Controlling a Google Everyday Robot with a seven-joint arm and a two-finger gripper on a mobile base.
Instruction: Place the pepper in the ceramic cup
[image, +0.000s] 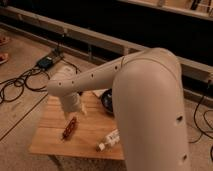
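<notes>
Over the left half of the wooden table (50, 142) hangs the tool (76, 107), pointing down with its fingers spread apart and nothing between them. At about 7 o'clock from the tool, just beside it and clear of it, the pepper (69, 128) lies on the slats. The ceramic cup (105, 100) sits at about 3 o'clock from the tool, largely hidden behind the bulky white arm (145, 105). A white bottle (111, 140) lies on its side at 4 o'clock from the pepper, near the table's front edge.

One pepper (69, 128), one ceramic cup (105, 100), one bottle (111, 140), one end effector (77, 110) near pepper
</notes>
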